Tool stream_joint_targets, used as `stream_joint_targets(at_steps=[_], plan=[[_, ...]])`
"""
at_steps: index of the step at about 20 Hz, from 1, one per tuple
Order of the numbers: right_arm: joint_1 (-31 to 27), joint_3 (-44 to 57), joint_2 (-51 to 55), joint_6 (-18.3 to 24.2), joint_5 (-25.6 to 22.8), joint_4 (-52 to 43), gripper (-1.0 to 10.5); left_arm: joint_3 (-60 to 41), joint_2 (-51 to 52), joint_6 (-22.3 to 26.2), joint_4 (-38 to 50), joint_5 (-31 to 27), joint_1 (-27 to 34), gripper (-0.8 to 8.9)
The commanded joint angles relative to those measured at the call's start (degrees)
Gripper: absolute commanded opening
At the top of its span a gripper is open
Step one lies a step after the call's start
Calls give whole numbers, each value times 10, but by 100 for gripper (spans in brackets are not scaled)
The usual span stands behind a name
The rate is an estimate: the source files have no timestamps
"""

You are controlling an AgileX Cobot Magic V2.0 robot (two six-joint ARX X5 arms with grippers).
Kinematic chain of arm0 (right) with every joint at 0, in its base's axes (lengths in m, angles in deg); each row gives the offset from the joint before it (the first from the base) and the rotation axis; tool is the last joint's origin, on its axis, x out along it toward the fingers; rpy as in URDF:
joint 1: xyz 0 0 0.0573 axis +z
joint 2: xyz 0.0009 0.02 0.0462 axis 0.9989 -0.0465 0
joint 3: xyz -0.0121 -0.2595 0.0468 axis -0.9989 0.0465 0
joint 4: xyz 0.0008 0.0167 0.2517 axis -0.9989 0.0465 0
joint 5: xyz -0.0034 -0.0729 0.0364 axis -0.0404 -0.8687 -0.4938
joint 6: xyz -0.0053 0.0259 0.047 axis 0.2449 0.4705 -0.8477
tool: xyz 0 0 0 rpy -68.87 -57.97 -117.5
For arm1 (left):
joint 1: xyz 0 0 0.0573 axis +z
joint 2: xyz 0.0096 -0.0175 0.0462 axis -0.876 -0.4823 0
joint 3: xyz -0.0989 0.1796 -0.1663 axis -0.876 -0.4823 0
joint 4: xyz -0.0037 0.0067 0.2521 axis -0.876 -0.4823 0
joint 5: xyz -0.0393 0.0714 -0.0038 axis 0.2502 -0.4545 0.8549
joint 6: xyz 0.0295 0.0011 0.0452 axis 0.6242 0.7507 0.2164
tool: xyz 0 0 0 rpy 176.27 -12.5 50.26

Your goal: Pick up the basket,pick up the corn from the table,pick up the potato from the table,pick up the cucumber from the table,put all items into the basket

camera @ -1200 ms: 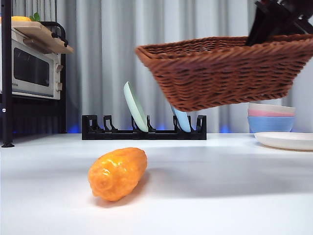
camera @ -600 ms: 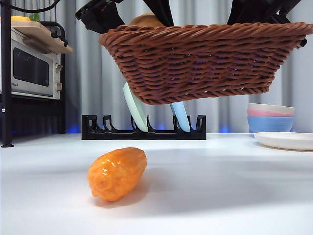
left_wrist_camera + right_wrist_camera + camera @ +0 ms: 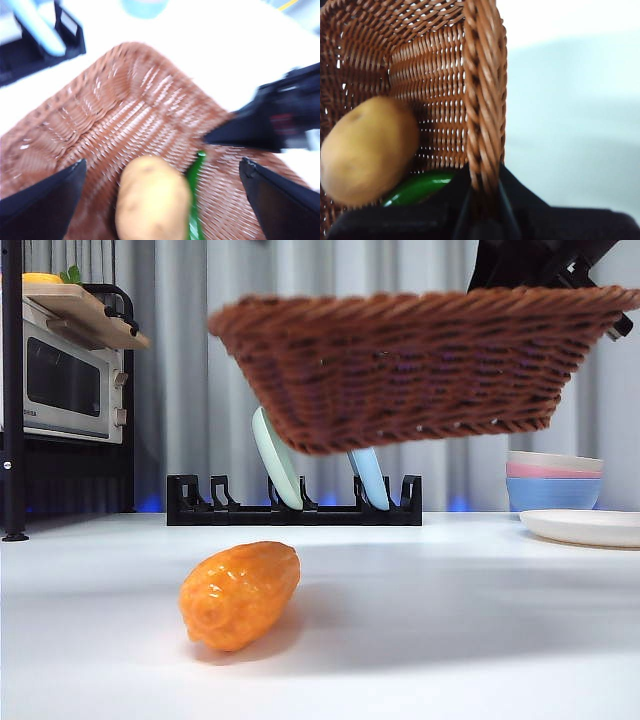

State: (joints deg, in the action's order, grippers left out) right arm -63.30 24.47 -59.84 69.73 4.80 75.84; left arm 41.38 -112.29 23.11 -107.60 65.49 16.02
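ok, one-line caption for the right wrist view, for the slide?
Right gripper shut on the basket rim, with the potato and cucumber already inside.

one basket [image 3: 420, 365], one corn [image 3: 240, 593], one potato [image 3: 152, 200], one cucumber [image 3: 417, 187]

The potato [image 3: 152, 200] now lies in the basket [image 3: 420, 365], left gripper open above it.

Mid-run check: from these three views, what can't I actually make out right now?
- Front view: the basket is motion-blurred; its wall hides everything inside.
- Cucumber: only partly in view in both wrist views.
- Right gripper on the rim: only its dark base and fingers show.
- Left wrist view: blurred overall.
- Corn: its far side is unseen.
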Motion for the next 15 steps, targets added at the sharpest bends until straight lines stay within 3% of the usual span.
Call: stream_joint_targets(at_steps=[1, 6, 8, 10, 15], plan=[[-2, -2, -1, -9, -41, -13, -12, 17, 30, 8, -67, 0, -9, 521], [-51, -2, -1, -5, -45, -23, -12, 14, 54, 7, -262, -1, -14, 521], [-83, -2, -1, -5, -42, -29, -12, -15, 50, 6, -279, -2, -24, 520], [-115, -2, -1, 2, -41, -29, -12, -75, 50, -11, -241, -2, -37, 520], [-169, -2, 0, 3, -41, -25, -12, -238, 35, -72, -52, -2, -37, 520]])
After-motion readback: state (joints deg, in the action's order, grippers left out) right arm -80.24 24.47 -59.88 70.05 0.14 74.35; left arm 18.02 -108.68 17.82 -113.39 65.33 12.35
